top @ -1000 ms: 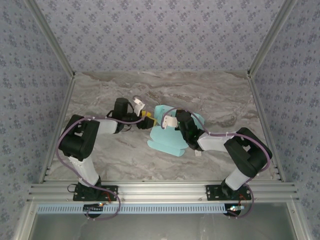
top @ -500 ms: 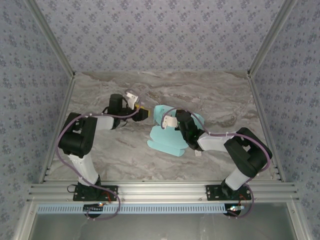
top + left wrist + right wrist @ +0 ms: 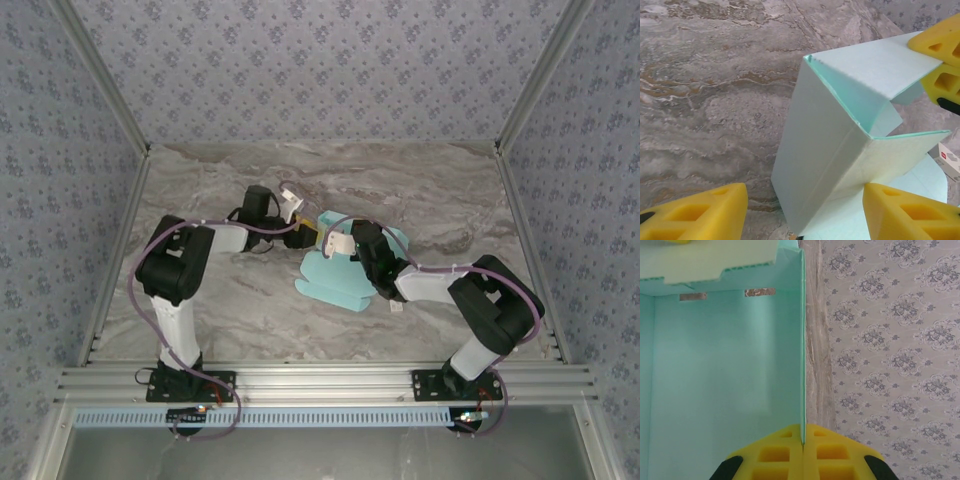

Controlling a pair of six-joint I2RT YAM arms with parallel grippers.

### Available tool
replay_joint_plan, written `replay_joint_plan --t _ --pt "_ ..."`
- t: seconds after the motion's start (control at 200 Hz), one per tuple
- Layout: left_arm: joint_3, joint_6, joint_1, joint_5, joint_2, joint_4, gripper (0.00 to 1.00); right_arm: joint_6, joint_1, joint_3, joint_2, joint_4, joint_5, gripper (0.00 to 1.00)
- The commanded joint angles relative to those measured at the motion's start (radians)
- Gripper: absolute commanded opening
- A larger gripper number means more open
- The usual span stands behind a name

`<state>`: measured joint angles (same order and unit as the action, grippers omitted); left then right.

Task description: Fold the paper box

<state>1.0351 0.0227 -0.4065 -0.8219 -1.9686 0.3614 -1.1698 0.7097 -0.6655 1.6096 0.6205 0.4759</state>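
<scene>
Right gripper (image 3: 803,440) pinching paper box (image 3: 725,370) wall tight; left gripper (image 3: 802,205) gaping wide, straddling raised box corner, gripping nothing.

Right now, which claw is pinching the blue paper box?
The right claw: it is shut on the paper box, gripping its thin wall edge. The left claw stands open instead.

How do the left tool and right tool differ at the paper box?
The left tool is open, fingers straddling the paper box corner; the right tool is shut, pinching a wall's edge. The left tool faces the box's outside; the right tool looks inside it. Both have yellow fingers.
</scene>
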Motion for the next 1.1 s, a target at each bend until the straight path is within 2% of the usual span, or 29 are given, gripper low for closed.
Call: replay_joint_plan --t 0.0,0.34,0.625,0.805,1.094 --pt "0.028 -0.028 -0.012 -0.047 -0.024 -0.003 0.62 0.012 0.013 -0.014 -0.012 -0.018 0.001 0.05" --pt "0.031 -0.013 -0.033 -0.004 -0.038 0.061 0.6 0.027 0.014 -0.013 -0.023 -0.038 -0.011 0.05" --pt "-0.003 0.018 -0.063 0.127 -0.029 0.142 0.6 0.036 0.016 -0.013 -0.031 -0.051 -0.014 0.05" --pt "-0.032 0.046 -0.071 0.164 -0.019 0.196 0.64 0.041 0.016 -0.014 -0.031 -0.063 -0.023 0.05" --pt "-0.021 0.07 -0.074 0.128 -0.029 0.214 0.73 0.05 0.015 -0.016 -0.03 -0.073 -0.023 0.05"
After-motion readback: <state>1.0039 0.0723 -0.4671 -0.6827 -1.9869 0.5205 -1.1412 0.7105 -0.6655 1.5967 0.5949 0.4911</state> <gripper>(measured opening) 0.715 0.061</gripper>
